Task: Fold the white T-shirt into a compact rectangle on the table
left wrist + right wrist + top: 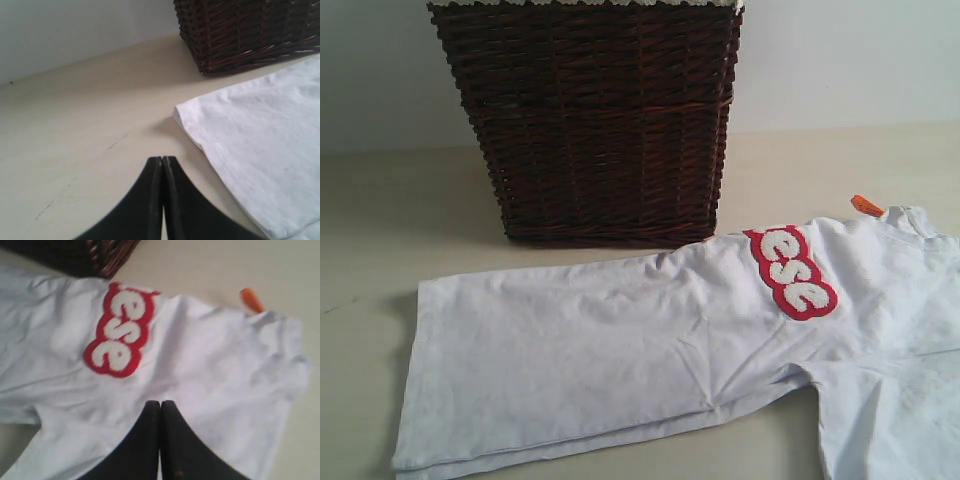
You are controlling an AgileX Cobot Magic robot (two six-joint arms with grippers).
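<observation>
The white T-shirt [650, 340] lies flat on the table [380, 220], folded lengthwise so only the red-outlined letters "ese" [792, 272] show. An orange neck tag [866, 206] sticks out at its far right end. Neither gripper appears in the exterior view. In the left wrist view my left gripper [162, 159] is shut and empty above bare table, just off the T-shirt's hem corner [181, 111]. My right gripper [160, 403] is shut with nothing in it, hovering over the T-shirt [210, 355] below the lettering [119, 332], with the tag [251, 299] beyond.
A dark wicker basket [590, 120] stands at the back of the table, right behind the T-shirt's upper edge, against a pale wall. It also shows in the left wrist view as the basket [245, 30]. Bare table stretches to the left [75, 115].
</observation>
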